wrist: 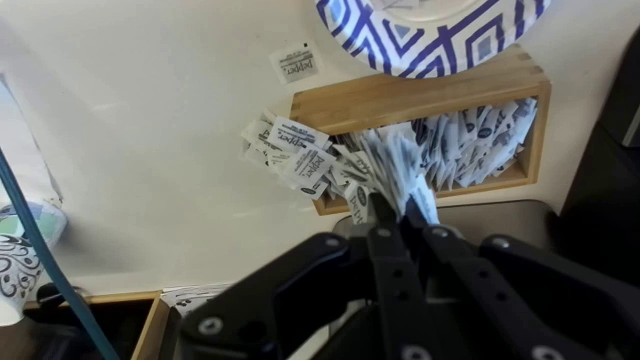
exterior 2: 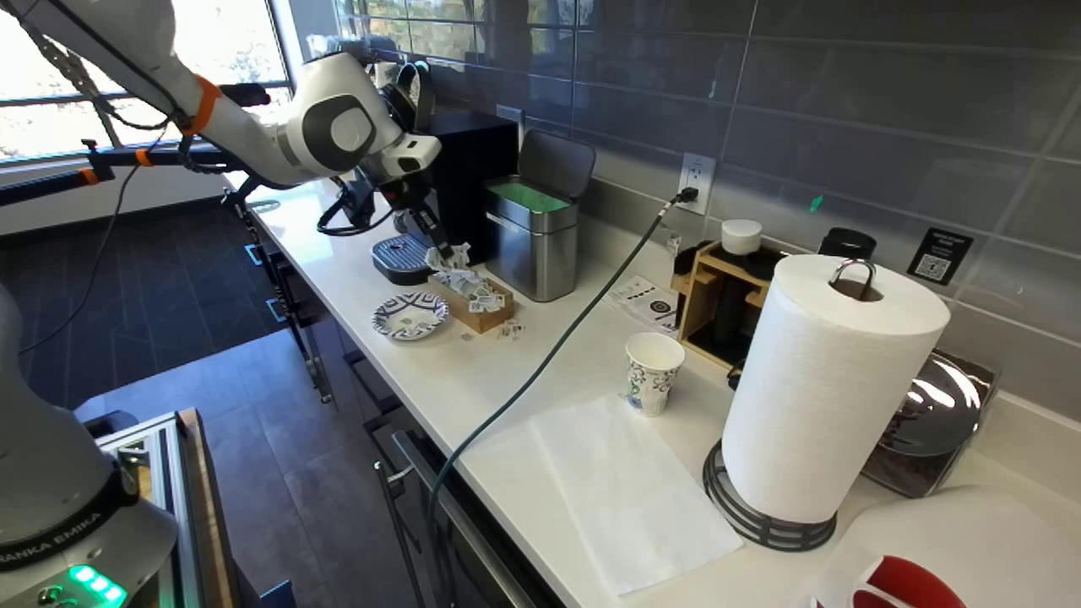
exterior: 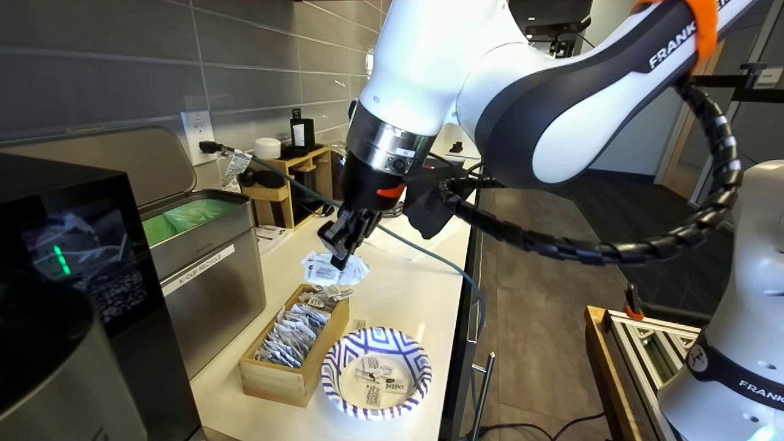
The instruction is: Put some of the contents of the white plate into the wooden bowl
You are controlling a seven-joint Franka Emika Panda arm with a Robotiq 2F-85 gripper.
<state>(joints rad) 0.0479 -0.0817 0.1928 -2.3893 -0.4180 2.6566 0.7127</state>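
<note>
My gripper (wrist: 397, 212) is shut on a bunch of whitish pepper packets (wrist: 392, 162), held above the wooden box. The gripper shows in both exterior views (exterior: 342, 251) (exterior 2: 443, 247), with the held packets (exterior: 324, 272) fanned out at its tips. The wooden bowl is a light rectangular wooden box (exterior: 275, 383), upright and full of packets (exterior: 294, 337). Some packets (wrist: 305, 160) spill over one end of it. The white plate (exterior: 376, 339) with a blue patterned rim stands beside the box's long side. A few flat packets (exterior: 397, 384) lie in it.
A loose packet (wrist: 296, 62) lies on the counter near the box and plate. A steel bin (exterior 2: 540, 249) with raised lid stands behind the box. A black machine (exterior: 67, 245) is beside it. A cable (exterior 2: 557, 346) crosses the counter before a paper cup (exterior 2: 652, 376).
</note>
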